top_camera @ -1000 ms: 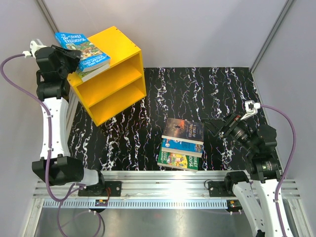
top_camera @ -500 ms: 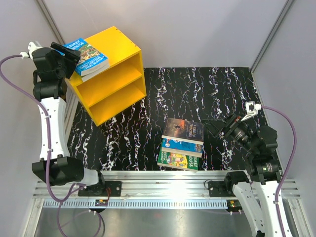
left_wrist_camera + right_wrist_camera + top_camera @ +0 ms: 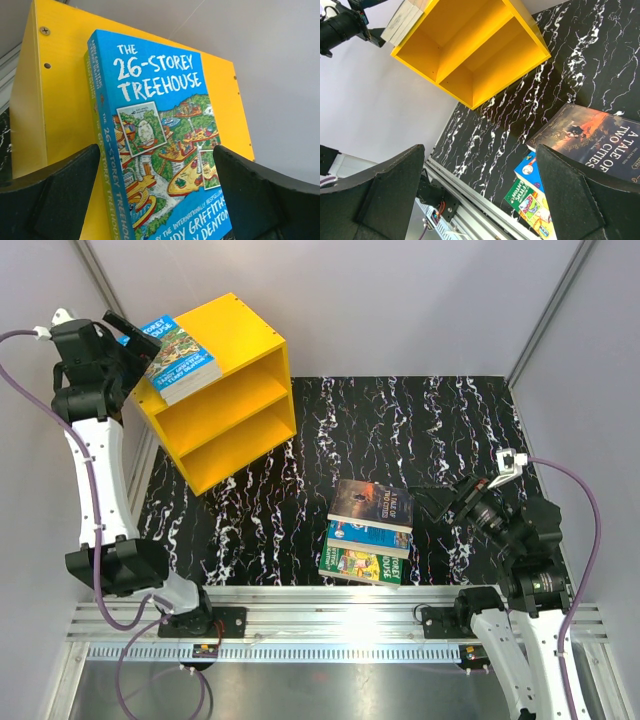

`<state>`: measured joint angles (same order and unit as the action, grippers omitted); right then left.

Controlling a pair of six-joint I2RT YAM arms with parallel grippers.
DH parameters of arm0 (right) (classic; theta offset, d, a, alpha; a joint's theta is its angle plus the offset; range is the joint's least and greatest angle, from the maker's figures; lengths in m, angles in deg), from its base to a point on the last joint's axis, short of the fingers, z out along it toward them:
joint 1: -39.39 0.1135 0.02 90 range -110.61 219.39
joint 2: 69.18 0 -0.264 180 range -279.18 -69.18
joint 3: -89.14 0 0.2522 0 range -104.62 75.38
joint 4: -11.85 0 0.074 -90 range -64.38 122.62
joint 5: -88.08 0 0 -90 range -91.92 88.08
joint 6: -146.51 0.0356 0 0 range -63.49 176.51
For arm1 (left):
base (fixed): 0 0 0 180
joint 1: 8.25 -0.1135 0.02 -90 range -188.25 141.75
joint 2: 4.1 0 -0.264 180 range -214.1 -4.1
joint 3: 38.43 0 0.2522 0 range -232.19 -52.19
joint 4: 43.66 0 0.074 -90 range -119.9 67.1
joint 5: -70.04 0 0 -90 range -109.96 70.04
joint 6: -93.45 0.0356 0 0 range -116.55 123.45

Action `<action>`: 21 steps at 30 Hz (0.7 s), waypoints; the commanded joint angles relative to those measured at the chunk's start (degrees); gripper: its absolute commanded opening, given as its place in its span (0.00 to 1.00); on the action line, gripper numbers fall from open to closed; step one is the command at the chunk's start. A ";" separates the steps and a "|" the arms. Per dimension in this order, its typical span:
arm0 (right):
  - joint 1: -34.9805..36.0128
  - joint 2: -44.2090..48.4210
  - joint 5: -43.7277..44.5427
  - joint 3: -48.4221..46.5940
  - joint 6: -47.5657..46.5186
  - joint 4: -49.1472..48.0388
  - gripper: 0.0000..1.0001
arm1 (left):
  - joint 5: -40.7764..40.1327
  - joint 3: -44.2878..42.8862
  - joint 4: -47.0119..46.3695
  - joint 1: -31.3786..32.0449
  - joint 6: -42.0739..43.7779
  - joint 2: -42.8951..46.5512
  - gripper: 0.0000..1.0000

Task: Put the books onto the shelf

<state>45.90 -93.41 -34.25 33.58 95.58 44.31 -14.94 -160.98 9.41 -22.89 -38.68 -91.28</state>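
Books (image 3: pixel 178 350) atop shelf (image 3: pixel 238 335), left claw (image 3: pixel 156 152) wide now (tight a second ago)

Two books (image 3: pixel 178 358) lie atop the yellow shelf (image 3: pixel 245 335); three-book stack (image 3: pixel 368 532) sits apart.

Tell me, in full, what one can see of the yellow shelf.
The yellow shelf is a bright, boxy unit of smooth, painted-looking boards with small screw heads. It has a flat top, side walls and one middle board, making two open-fronted compartments; neither holds a book. It stands upright at the far left corner of the black marbled table, turned at an angle, its open front facing near right. Two stacked books lie on the left part of its top.
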 commanded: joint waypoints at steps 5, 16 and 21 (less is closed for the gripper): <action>0.18 0.06 1.57 0.49 -1.71 1.16 1.00 | -1.23 2.25 3.49 -0.31 5.04 5.16 0.99; 0.18 -14.61 9.40 3.65 0.48 5.39 1.00 | -7.91 19.20 6.92 -0.13 9.43 27.57 0.99; 0.18 -21.63 13.08 4.89 2.15 3.89 1.00 | -6.86 28.97 6.30 2.49 10.23 38.38 0.98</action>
<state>45.90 -112.78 -24.92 38.74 96.39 49.25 -21.33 -135.74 16.82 -22.19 -30.57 -55.87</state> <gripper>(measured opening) 0.994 0.983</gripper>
